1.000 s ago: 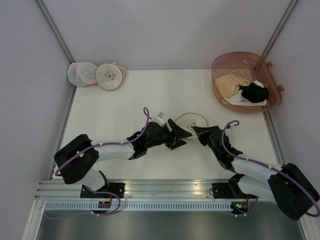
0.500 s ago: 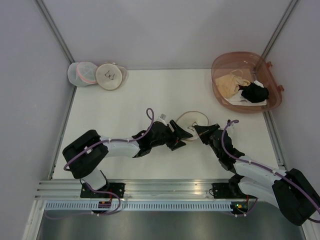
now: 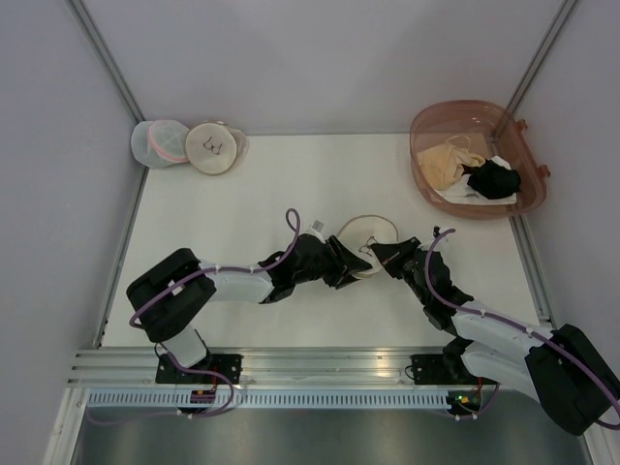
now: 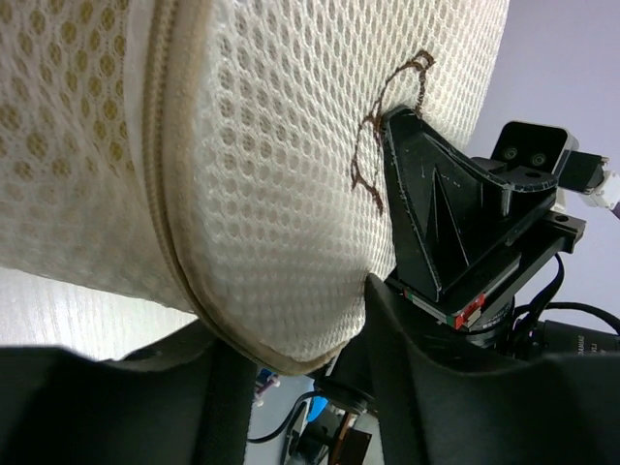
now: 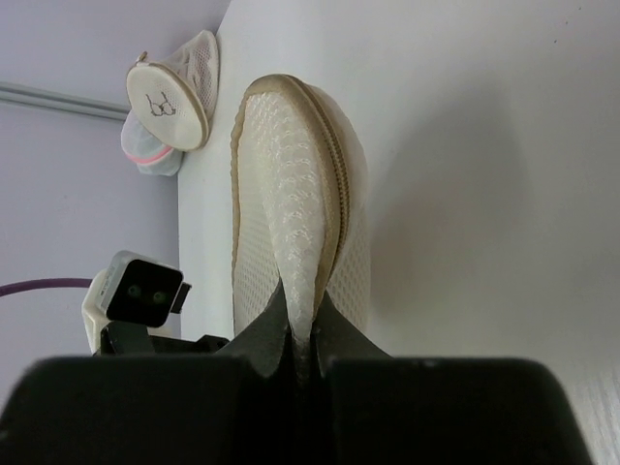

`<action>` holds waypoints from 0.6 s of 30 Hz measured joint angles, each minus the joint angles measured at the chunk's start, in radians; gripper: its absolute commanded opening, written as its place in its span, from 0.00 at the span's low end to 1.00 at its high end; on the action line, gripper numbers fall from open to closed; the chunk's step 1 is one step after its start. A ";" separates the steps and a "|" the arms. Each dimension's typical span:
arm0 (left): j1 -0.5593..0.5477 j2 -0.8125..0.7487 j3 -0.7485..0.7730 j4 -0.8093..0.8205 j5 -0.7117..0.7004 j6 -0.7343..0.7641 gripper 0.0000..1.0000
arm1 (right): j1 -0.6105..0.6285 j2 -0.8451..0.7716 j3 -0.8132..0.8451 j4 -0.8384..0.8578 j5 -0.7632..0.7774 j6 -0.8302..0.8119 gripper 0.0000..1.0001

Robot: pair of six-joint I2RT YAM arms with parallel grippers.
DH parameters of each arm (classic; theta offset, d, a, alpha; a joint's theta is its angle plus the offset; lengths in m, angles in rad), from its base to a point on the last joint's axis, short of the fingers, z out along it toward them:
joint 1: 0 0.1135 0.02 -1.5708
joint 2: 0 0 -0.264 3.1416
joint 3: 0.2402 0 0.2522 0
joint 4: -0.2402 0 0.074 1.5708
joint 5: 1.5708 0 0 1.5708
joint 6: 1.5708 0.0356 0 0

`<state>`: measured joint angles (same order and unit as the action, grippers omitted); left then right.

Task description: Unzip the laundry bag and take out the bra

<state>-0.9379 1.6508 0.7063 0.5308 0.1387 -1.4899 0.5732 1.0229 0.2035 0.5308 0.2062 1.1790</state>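
While only right jaws pinch laundry bag (image 3: pixel 373 231), mesh hides interior.

left arm (image 3: pixel 232 283) and right arm (image 3: pixel 494 329) are white with black joints. a purple cable (image 3: pixel 294 223) lines each. the fingers (image 4: pixel 436 223) are black.

Laundry bag (image 4: pixel 262 194): cream honeycomb mesh w/ tan zip trim, dk-brown bra drawing. Tub (image 3: pixel 455 114): translucent reddish-brown.

Three mesh bags were counted: the middle bag (image 3: pixel 366 231), plus a cream bag (image 3: pixel 215 147) and a pink-trimmed bag (image 3: pixel 160 141) at ten o'clock. One tub (image 3: pixel 418 136) was noted at two o'clock, holding a beige garment (image 3: pixel 449 160) and a black garment (image 3: pixel 491 180).
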 measured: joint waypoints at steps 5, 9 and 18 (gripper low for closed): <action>0.013 0.012 -0.001 0.004 0.027 -0.002 0.32 | -0.006 -0.001 0.000 -0.001 -0.036 -0.019 0.01; 0.035 0.012 -0.003 0.026 0.068 -0.002 0.17 | -0.009 -0.042 0.000 -0.035 -0.053 -0.037 0.49; 0.202 -0.047 -0.129 0.096 0.153 0.014 0.02 | 0.001 -0.272 0.050 -0.295 -0.060 -0.145 0.88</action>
<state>-0.7357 1.6035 0.5777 0.6266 0.2913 -1.4754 0.5743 0.7509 0.2531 0.2359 0.1463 1.0344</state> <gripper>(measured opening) 0.049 0.882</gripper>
